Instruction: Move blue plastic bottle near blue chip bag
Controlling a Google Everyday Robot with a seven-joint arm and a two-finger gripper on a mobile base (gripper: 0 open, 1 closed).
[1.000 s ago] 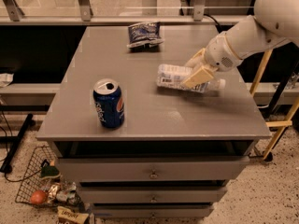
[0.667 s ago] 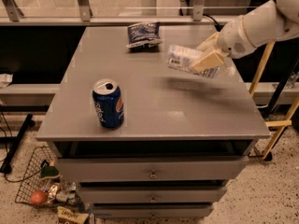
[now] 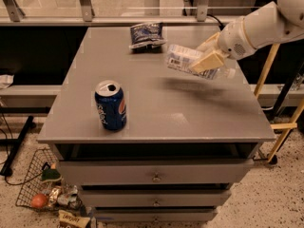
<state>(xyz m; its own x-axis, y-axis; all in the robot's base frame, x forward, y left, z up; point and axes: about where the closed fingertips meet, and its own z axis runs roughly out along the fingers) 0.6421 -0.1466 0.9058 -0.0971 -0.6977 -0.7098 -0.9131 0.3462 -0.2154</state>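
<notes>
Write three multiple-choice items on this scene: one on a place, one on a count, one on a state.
1. Where does the soda can stand on the table?
A. front left
B. back right
C. dead centre

2. How many things rest on the table top?
A. one
B. two
C. four

3. What state is the blue plastic bottle in?
A. upright on the table
B. lying flat beside the can
C. gripped sideways in the tool, off the surface

Answers:
1 A: the can stands near the front left edge.
2 B: only the can and the blue chip bag rest there.
3 C: the tool, over the back right of the table, is shut on the bottle, and the bottle's shadow falls on the surface below it.
</notes>
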